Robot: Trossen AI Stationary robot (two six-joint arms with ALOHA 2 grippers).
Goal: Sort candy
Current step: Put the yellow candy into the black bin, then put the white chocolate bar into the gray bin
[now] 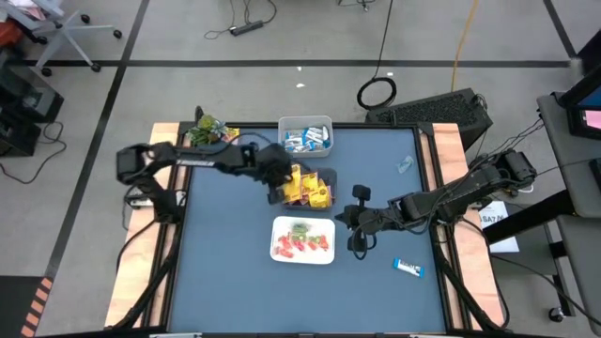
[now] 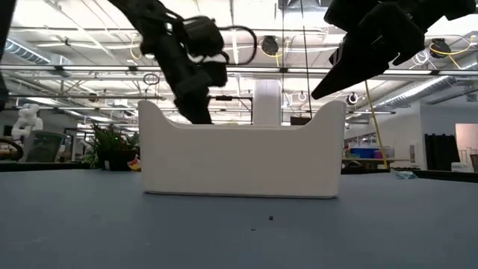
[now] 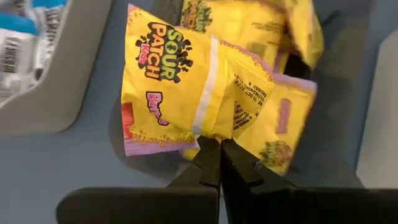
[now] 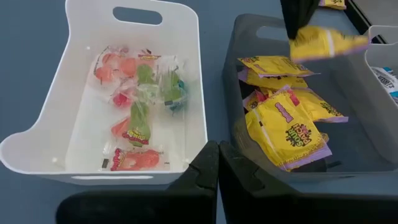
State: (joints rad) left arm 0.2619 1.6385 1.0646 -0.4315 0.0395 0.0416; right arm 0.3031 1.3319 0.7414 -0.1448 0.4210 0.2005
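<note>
Sorting's nearly done: left gripper (image 3: 219, 144) is pinched shut on a yellow Sour Patch packet (image 3: 180, 87) over the grey bin (image 4: 367, 134). Right gripper (image 4: 217, 149) is shut, empty. One blue bar (image 1: 408, 268) left on the table (image 1: 225, 282).

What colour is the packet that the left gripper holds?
The packet is yellow with a purple edge, seen best in the left wrist view.

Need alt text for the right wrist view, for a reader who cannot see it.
The left hand holds a yellow packet above a dark bin of more yellow packets. Beside it, a white bin holds red and green clear-wrapped candies. The right hand, shut and empty, hangs over the two bins' adjoining walls.
</note>
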